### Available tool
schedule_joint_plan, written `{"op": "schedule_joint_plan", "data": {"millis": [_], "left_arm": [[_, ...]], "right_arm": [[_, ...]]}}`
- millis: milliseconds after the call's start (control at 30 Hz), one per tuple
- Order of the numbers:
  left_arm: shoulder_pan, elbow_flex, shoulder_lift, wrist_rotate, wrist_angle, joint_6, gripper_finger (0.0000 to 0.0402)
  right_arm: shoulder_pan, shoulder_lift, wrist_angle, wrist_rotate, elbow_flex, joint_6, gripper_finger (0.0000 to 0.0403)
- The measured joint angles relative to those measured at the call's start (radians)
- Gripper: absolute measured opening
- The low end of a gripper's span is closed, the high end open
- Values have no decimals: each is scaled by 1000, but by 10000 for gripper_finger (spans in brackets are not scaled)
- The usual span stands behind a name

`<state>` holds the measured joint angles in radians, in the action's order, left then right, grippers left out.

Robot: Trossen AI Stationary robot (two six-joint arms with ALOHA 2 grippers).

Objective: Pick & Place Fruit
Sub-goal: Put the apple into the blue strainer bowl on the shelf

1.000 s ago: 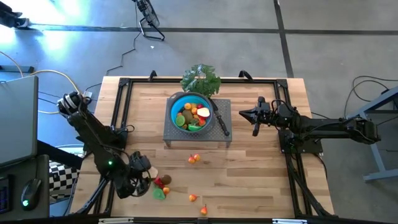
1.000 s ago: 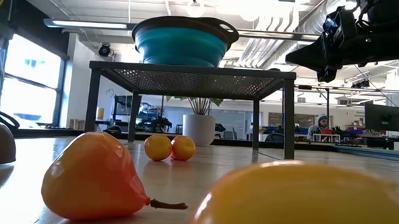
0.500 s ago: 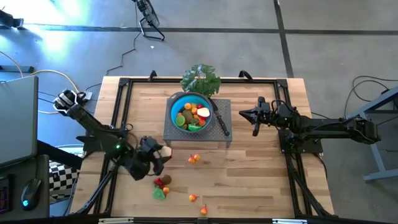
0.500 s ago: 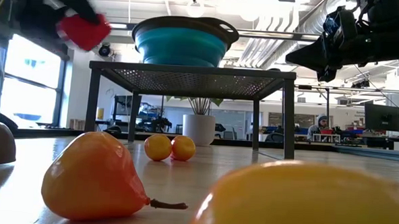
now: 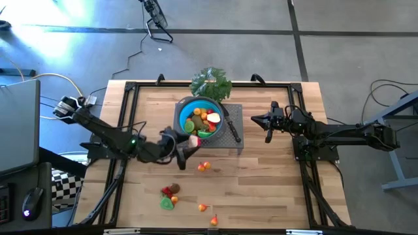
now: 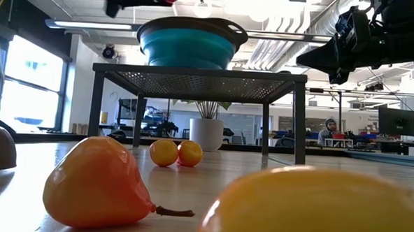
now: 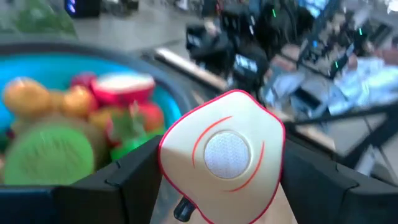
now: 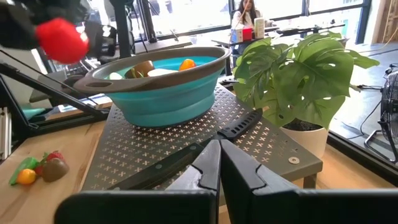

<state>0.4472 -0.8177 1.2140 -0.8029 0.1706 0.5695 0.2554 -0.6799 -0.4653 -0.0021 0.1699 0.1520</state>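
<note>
A blue bowl point(image 5: 201, 117) holding several toy fruits stands on a grey perforated stand point(image 5: 230, 145). My left gripper point(image 5: 187, 143) hovers at the bowl's near-left rim, shut on an apple half point(image 7: 221, 155) with a cream cut face and red skin. The same apple half point(image 8: 61, 38) shows red beside the bowl point(image 8: 158, 81), above rim height. Loose fruit lies on the table: two orange pieces point(image 5: 204, 166), a red, brown and green cluster point(image 5: 170, 194), a pear point(image 5: 203, 208) and a yellow piece point(image 5: 213, 220). My right gripper point(image 5: 266, 124) waits shut, right of the stand. My left gripper pinches the apple half between its two fingers point(image 7: 134, 180), which sit on opposite sides of its red rim point(image 7: 281, 143). The fingers come nearly level from the table's left. The apple half is lifted clear, its cut face turned back toward the wrist.
A black-handled knife point(image 5: 232, 127) lies on the stand right of the bowl. A leafy green plant point(image 5: 211, 83) stands behind the stand. Black frame rails point(image 5: 124, 117) run along the table's sides. Bare wood lies between the stand and the loose fruit.
My left gripper has risen from the near-left part of the table and swung toward the far right, up to the bowl's rim, carrying the apple half clear of the table. It has tipped from pointing steeply down to nearly level.
</note>
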Motion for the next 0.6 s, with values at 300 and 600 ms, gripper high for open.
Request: {"op": "schedule_joint_plan", "data": {"millis": [300,600], "left_arm": [[-134,-30,1,40,52,-73,271],[-232,-177,1,81,-201,-96,271]], "right_arm": [[0,0,13,0,0,1,2],[0,0,19,0,0,-20,2]]}}
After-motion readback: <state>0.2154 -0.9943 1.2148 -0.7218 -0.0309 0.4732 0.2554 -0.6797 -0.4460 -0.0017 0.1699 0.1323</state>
